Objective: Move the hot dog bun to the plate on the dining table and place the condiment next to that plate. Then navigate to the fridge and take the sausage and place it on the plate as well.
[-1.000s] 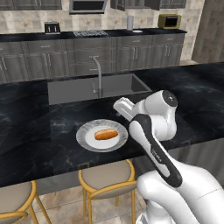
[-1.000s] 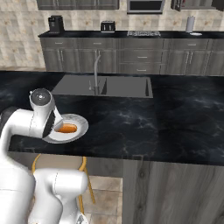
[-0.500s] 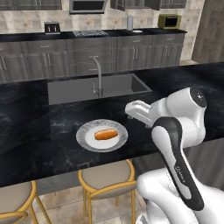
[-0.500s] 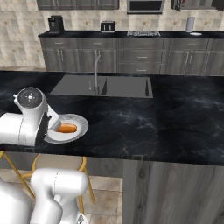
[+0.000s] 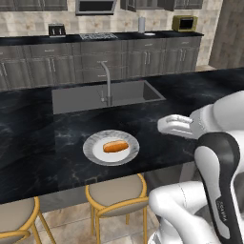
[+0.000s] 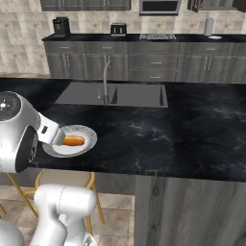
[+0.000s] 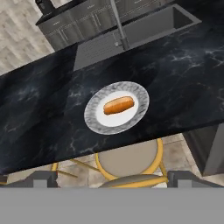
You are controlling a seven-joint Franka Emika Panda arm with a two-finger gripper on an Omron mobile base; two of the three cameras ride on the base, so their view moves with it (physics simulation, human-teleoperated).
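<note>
Since the earlier frames, the arm has been swung away to the right of the plate (image 5: 111,147), and the gripper (image 5: 174,126) is now raised over the worktop (image 5: 33,143) edge, jaws spread wide and empty. The hot dog bun (image 5: 116,146) is seen lying at the plate's white centre, its long axis running left to right along the worktop edge. The condiment should be fetched next and set just beside the rim without knocking the plate.
</note>
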